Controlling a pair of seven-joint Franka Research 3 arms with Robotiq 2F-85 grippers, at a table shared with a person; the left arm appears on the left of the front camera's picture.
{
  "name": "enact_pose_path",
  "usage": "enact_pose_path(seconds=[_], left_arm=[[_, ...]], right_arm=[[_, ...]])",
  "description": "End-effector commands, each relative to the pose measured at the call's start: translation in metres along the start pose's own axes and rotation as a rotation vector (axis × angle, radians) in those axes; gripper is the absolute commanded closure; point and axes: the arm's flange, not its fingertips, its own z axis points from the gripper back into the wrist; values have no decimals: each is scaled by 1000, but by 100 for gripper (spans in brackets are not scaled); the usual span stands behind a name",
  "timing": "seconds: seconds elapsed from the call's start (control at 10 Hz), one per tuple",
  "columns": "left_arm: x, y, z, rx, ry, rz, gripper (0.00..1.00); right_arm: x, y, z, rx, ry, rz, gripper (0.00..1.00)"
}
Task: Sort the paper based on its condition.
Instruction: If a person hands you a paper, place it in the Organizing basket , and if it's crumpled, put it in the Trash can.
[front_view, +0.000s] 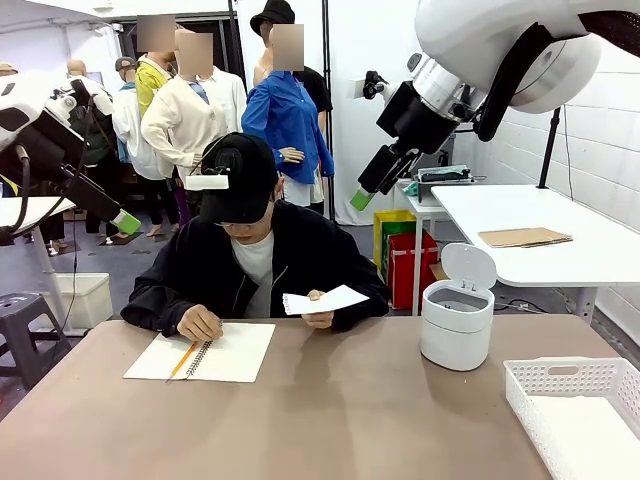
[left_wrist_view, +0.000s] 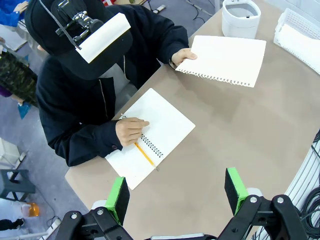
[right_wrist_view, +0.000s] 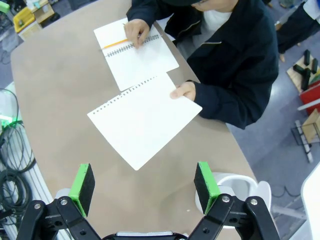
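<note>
Your left gripper (left_wrist_view: 177, 192) and right gripper (right_wrist_view: 144, 182) hang above the table (front_view: 330, 420) with jaws spread wide, holding nothing. The paper (left_wrist_view: 225, 60), one loose sheet, is held flat by the person's hand (left_wrist_view: 184, 56) just beside the open notebook (left_wrist_view: 160, 132), nearer the white bin (front_view: 457, 312). A pencil (left_wrist_view: 144, 154) lies on the notebook.

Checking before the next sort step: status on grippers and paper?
Left gripper open, right gripper open, both raised off the table. Paper flat, held out by the person's hand. Notebook under the other hand; nothing in the way.
</note>
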Motion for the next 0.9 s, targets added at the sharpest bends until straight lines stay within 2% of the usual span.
enact_pose_path(seconds=[0.0, 0.4, 0.6, 0.8], left_arm=[[-1, 0, 0, 7, 9, 2, 0], [-1, 0, 0, 7, 9, 2, 0], [-1, 0, 0, 7, 9, 2, 0], [-1, 0, 0, 7, 9, 2, 0]], right_arm=[[3, -5, -10, 40, 42, -32, 0], [11, -22, -35, 140, 218, -174, 0], [9, -38, -56, 201, 345, -294, 0], [8, -47, -83, 251, 428, -449, 0]])
